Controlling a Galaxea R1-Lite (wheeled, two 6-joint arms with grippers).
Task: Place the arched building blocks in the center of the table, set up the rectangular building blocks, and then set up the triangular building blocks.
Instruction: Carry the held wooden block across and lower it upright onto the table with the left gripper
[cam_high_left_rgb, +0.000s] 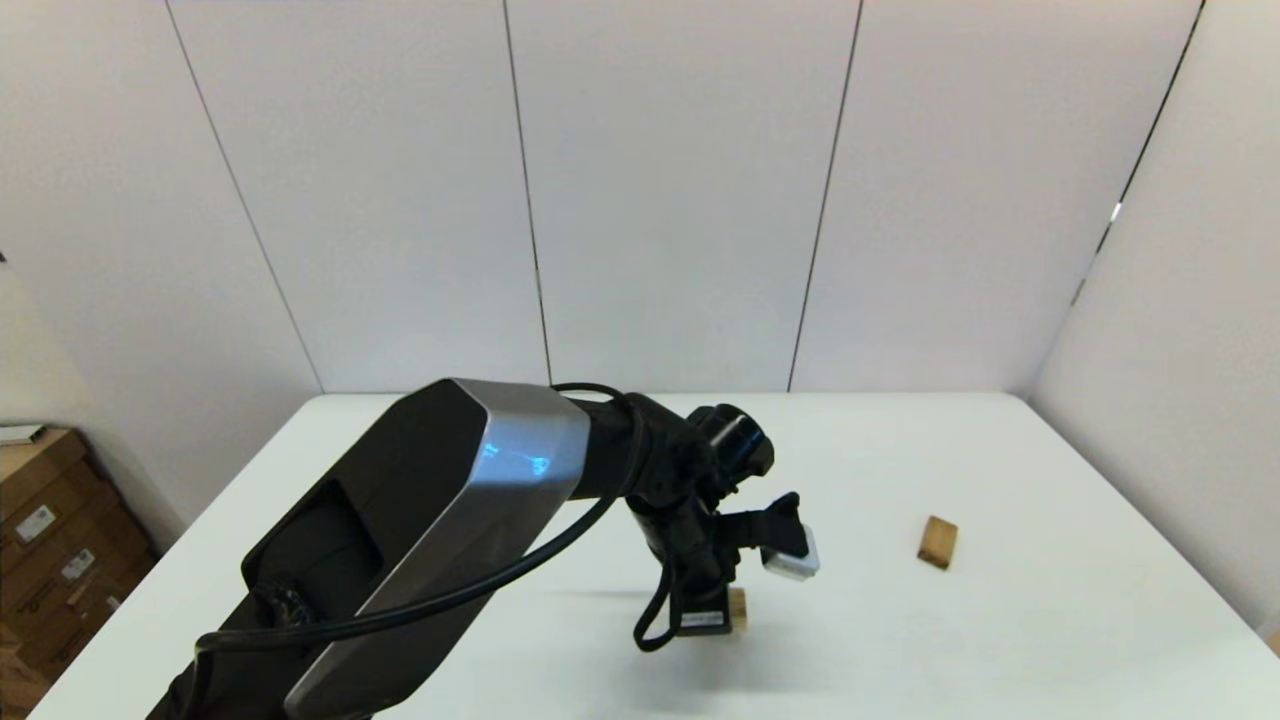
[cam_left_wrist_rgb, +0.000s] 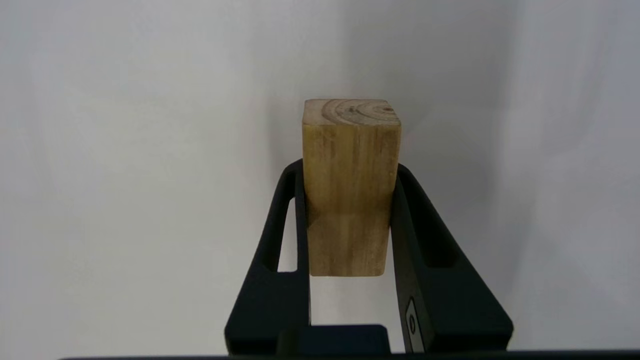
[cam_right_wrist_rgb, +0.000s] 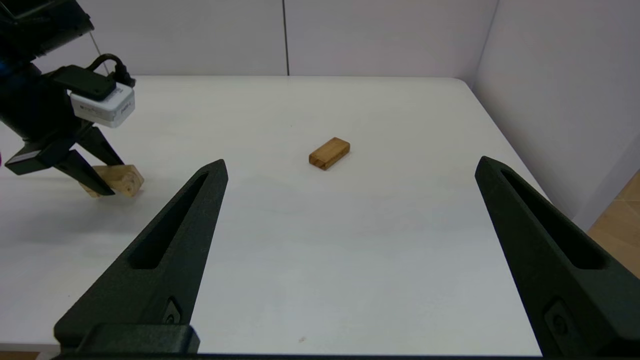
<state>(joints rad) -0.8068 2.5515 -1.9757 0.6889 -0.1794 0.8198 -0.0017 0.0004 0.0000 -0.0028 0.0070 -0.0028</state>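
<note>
Two wooden blocks show on the white bench (cam_high_left_rgb: 1000, 640), with the left arm reaching in over its middle. The left gripper (cam_left_wrist_rgb: 350, 200) pinches the pale arched building block (cam_left_wrist_rgb: 350, 190) between its black fingers (cam_left_wrist_rgb: 420, 240), one finger pressed against each side; ring grain marks the block's far end. From the right wrist camera this block (cam_right_wrist_rgb: 120, 179) sits low at the bench surface at the far left of the view, though whether it touches cannot be told. From the head camera only a sliver of it (cam_high_left_rgb: 738, 608) peeks out past the gripper.

The honey-brown rectangular building block (cam_high_left_rgb: 937, 542) lies flat and alone toward the bench's right side, well apart from the left gripper. The right gripper (cam_right_wrist_rgb: 350, 200) hovers at the near right with its fingers (cam_right_wrist_rgb: 165, 260) spread wide, empty, the brown slab (cam_right_wrist_rgb: 329, 153) lying beyond them.

A small white camera module (cam_right_wrist_rgb: 102, 105) rides on the left wrist; its grey lettering is too small to read. Cardboard boxes (cam_high_left_rgb: 50, 540) with white labels, also illegible, stand on the floor left of the bench. The left arm's silver-and-black forearm (cam_high_left_rgb: 450, 530) and looping cable (cam_high_left_rgb: 480, 590) block much of the head view's near-left bench.
</note>
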